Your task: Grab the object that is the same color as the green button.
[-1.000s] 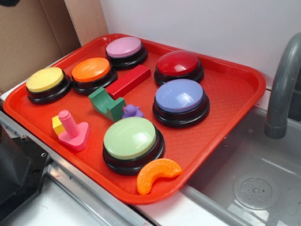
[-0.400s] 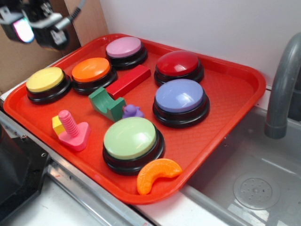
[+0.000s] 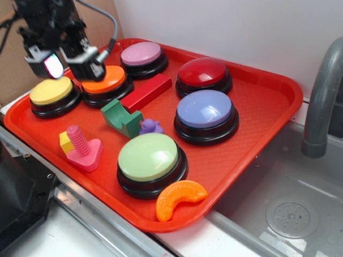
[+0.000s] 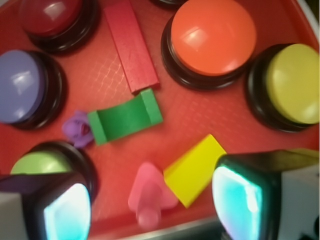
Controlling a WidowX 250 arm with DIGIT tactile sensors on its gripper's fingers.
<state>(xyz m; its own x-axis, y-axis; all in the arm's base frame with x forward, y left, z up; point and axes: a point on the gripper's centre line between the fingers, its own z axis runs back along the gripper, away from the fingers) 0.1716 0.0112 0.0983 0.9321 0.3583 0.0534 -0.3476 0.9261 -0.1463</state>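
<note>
Gripper (image 3: 65, 63) hangs open and empty above the tray's left side, in front of the yellow button (image 3: 51, 90) and orange button (image 3: 103, 79); in the wrist view its two pads (image 4: 67, 210) stand wide apart at the bottom edge.

Nearest the camera in the exterior view, the green button (image 3: 148, 156) sits by the orange slice (image 3: 179, 197), with the pink screw (image 3: 83, 148) and its yellow block to the left. Just beyond lies the green wedge (image 3: 122, 117), the thing to grab, mid-tray. The purple figure (image 3: 151, 127) touches its right end and the red bar (image 3: 146, 92) lies just behind, its end close to the wedge.

My worry is crowding: fingers coming down wide could catch the figure or bar, nudge the wedge askew, or close on the wrong piece. The wedge's sloped faces may also let it squirt out of a pinch. A descent started from the current spot would land near the pink screw and yellow block instead.

Compared with the frame 0.4 s ago, the gripper is lower and further right, nearer the wedge. Nothing on the tray (image 3: 268, 107) has moved.
</note>
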